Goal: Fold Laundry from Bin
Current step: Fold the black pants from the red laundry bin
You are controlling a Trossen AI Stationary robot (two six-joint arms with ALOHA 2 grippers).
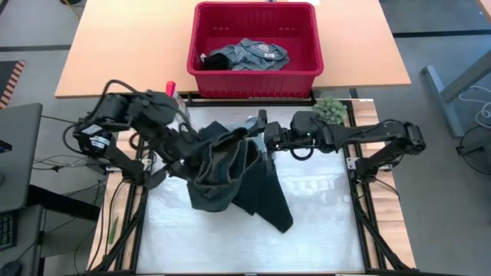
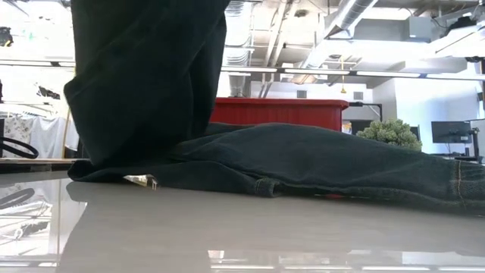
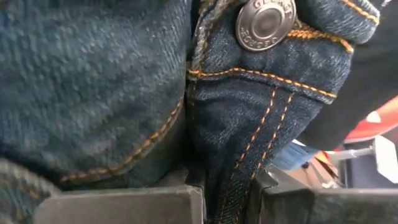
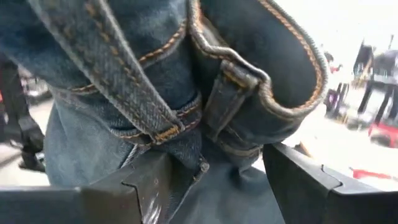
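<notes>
The jeans (image 1: 230,172), dark denim, hang bunched between both grippers over the middle of the white table (image 1: 322,230); one leg trails on the surface toward 5 o'clock. In the low view the lifted part hangs as a dark mass at the left, and the rest lies flat across the tabletop.

Left gripper (image 1: 201,138): at 9 o'clock of the jeans, fingers nearly together, pinching the fly below the metal button (image 3: 265,23).

Right gripper (image 1: 263,140): at 2 o'clock of the jeans, jaws wide, with the waistband and a belt loop (image 4: 217,99) bunched between its fingers (image 4: 311,186).

The bin (image 1: 255,77) stands at 12 o'clock on the wooden table, well apart from the jeans. A grey-blue garment (image 1: 249,55) lies inside it.

A green ball (image 1: 331,110) sits at 2 o'clock, just behind the right arm.
</notes>
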